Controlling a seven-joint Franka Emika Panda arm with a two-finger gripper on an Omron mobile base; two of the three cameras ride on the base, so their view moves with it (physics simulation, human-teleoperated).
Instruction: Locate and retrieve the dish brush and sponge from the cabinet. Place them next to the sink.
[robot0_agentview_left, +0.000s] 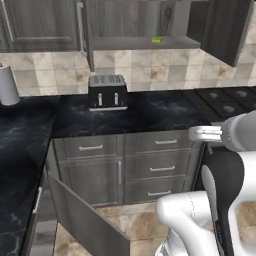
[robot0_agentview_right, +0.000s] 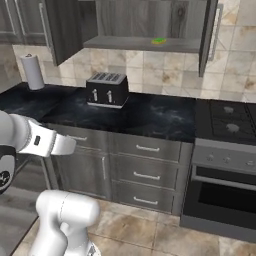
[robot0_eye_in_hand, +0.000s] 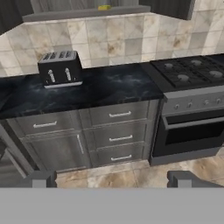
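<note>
1. Left base view.
   - Cabinet (robot0_agentview_left: 145, 20): dark grey wood-grain wall unit, both doors swung open, interior shelf exposed.
   - Sponge (robot0_agentview_left: 157, 39): small green and yellow block, lying on the cabinet shelf near its front edge, right of centre.
   - Toaster (robot0_agentview_left: 107, 92): dark, four-slot, standing on the black marbled tabletop (robot0_agentview_left: 150, 115) against the tiled wall, below the cabinet's left part.
   - Paper towel roll (robot0_agentview_left: 7, 85): upright at the far left of the tabletop.
   - Stove (robot0_agentview_left: 225, 100): burners at the right end of the tabletop.
   - Lower cabinet door (robot0_agentview_left: 85, 220): hanging open at lower left.
   - Robot arm (robot0_agentview_left: 225, 165): white, rising at lower right; the jaws cannot be made out here.

2. Right base view.
   - Cabinet (robot0_agentview_right: 145, 22): open, doors standing out at either side.
   - Sponge (robot0_agentview_right: 159, 41): on the shelf, toward the right.
   - Toaster (robot0_agentview_right: 106, 89): on the tabletop (robot0_agentview_right: 150, 112), below and left of the sponge.
   - Paper towel roll (robot0_agentview_right: 33, 72): upright, far left.
   - Stove with oven (robot0_agentview_right: 225, 170): right of the drawer units.
   - Robot arm (robot0_agentview_right: 30, 137): at the left edge.

3. Hand view.
   - Gripper (robot0_eye_in_hand: 114, 179): jaws spread wide apart, nothing between them, low and well away from the cabinet.
   - Sponge (robot0_eye_in_hand: 104, 7): at the top edge, on the cabinet shelf (robot0_eye_in_hand: 83, 14).
   - Toaster (robot0_eye_in_hand: 59, 68): on the tabletop (robot0_eye_in_hand: 109, 85), left.
   - Stove (robot0_eye_in_hand: 192, 74): right.
</note>
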